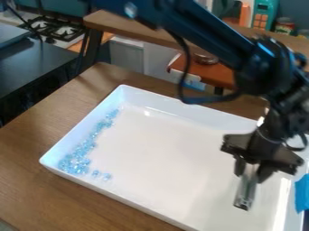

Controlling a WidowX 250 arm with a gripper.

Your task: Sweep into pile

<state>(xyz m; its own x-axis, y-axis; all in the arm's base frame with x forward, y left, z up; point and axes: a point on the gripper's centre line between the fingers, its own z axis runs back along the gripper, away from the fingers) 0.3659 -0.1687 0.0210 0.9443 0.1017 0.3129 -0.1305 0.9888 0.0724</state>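
And there we had the blue beads (75, 163), strung along the left edge of the tray (163, 149), thickest at its near-left corner: partly piled, we judged, trail and strays left to gather. We counted one tray, one grey tool (245, 191) clamped in one gripper (252, 169), beads beyond counting.

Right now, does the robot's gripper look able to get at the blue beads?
Probably yes: the beads lie across the tray from the gripper, but nothing visible stands between them, and the grey tool it holds hangs over the tray.
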